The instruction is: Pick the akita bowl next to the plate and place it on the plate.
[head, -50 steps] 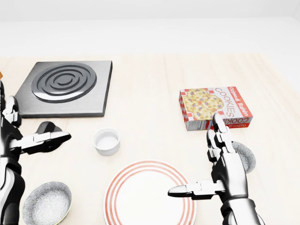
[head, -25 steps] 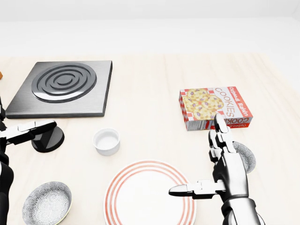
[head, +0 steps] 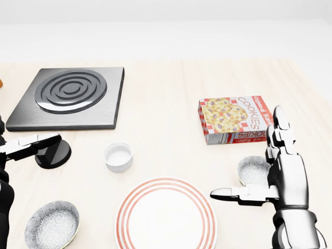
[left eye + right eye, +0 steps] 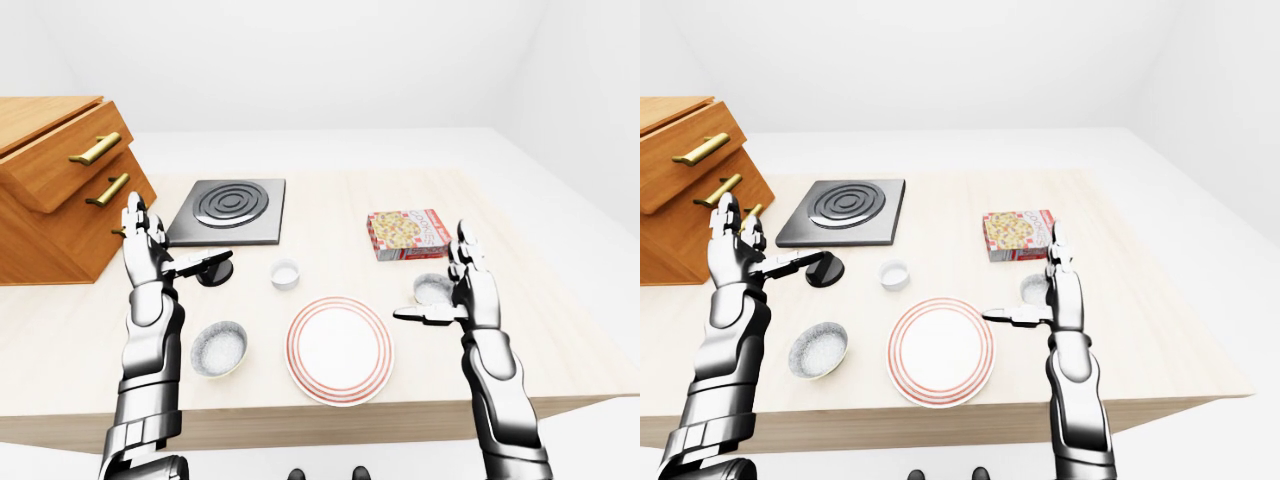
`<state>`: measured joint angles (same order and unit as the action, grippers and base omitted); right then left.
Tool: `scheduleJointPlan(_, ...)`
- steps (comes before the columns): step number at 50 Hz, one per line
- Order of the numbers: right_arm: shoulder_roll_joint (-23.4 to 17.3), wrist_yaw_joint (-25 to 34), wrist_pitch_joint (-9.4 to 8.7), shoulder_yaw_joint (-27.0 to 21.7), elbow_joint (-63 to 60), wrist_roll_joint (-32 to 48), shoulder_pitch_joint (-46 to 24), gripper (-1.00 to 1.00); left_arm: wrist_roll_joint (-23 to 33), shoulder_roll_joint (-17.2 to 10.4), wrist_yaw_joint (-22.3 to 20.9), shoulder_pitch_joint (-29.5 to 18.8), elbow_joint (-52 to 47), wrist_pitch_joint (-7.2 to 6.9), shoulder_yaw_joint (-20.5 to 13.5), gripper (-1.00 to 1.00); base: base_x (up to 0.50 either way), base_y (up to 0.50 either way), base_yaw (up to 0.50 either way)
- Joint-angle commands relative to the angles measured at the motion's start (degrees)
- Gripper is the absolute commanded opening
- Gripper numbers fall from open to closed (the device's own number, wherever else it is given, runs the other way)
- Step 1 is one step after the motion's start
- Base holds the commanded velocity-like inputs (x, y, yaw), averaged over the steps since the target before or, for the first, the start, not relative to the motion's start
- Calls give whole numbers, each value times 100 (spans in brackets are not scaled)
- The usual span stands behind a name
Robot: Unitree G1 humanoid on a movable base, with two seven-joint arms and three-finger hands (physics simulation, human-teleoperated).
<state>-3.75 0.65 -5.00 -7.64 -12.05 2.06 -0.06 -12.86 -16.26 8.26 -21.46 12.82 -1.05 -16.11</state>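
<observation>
A white plate with red rings [image 3: 166, 215] lies at the bottom middle of the head view. Two grey speckled akita bowls flank it: one [image 3: 52, 224] at the lower left, another [image 3: 253, 170] to its right, below the cookie box. My right hand [image 3: 249, 161] is open, fingers upright just right of the right-hand bowl and thumb reaching leftward below it, not closed on it. At the left of the table my left hand [image 4: 170, 240] is open too, raised above a black round object [image 3: 52, 154], far from both bowls.
A small white ramekin [image 3: 118, 155] stands above the plate. A dark burner slab [image 3: 70, 96] sits at the upper left and a cookie box [image 3: 237, 119] at the right. A wooden drawer cabinet [image 4: 55, 185] stands at the table's left end.
My right hand has shifted to the right, uncovering the right-hand bowl. My left hand drew back to the left a second ago, exposing the black round object, then stayed still.
</observation>
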Motion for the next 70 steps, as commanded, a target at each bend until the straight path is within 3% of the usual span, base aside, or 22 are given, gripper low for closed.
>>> scheduleJointPlan(1,-226,-104,0,-425,-821,769,-8,100,9,1,-9,-4,83,63,2,100,0,0,0)
scheduleJointPlan(9,-262,-27,29,-650,-1196,1799,218,100,15,0,-4,1,62,45,7,100,0,0,0)
scheduleJointPlan(10,-262,-100,129,-673,-1171,1977,230,100,15,0,-6,-2,79,56,6,100,0,0,0)
scheduleJointPlan(11,-389,-346,406,-704,-1022,2541,248,100,14,2,-16,-1,112,86,5,100,0,0,0)
scheduleJointPlan(14,-462,-633,734,-773,-792,3284,223,100,24,6,-10,6,98,79,13,100,0,0,0)
scheduleJointPlan(15,-1057,-1406,987,-969,-715,5428,331,100,46,10,-18,-5,198,142,20,100,0,0,0)
scheduleJointPlan(16,-1009,-1400,1000,-1052,-717,5625,309,100,42,9,-5,5,141,89,24,100,0,0,0)
scheduleJointPlan(19,-904,-1326,1000,-1169,-747,5722,284,100,41,9,4,18,70,37,22,100,0,0,0)
scheduleJointPlan(21,-860,-1303,1000,-1211,-752,5770,279,100,51,16,-16,8,172,124,19,100,0,0,0)
scheduleJointPlan(27,-807,-1270,1000,-1257,-760,5840,285,100,50,13,1,15,96,60,23,100,0,0,0)
scheduleJointPlan(43,-731,-1542,1000,-1057,-603,6480,442,100,55,9,-6,0,152,94,19,100,0,0,0)
scheduleJointPlan(51,-551,-1034,1000,-834,-529,6127,738,100,59,5,-15,-13,235,163,25,100,0,0,0)
scheduleJointPlan(61,-533,-1192,1000,-739,-267,6303,776,100,57,1,-11,-25,269,184,30,100,0,0,0)
scheduleJointPlan(64,-527,-1212,1000,-713,-209,6300,761,100,48,-2,-4,-11,204,132,29,100,0,0,0)
scheduleJointPlan(65,-530,-1239,1000,-695,-138,6300,758,100,56,2,-18,-29,300,208,28,100,0,0,0)
scheduleJointPlan(68,-533,-1244,1000,-688,-123,6296,752,100,52,1,-21,-34,319,219,30,100,0,0,0)
scheduleJointPlan(70,-542,-1272,1000,-662,-29,6268,708,100,52,5,0,-10,212,142,37,100,0,0,0)
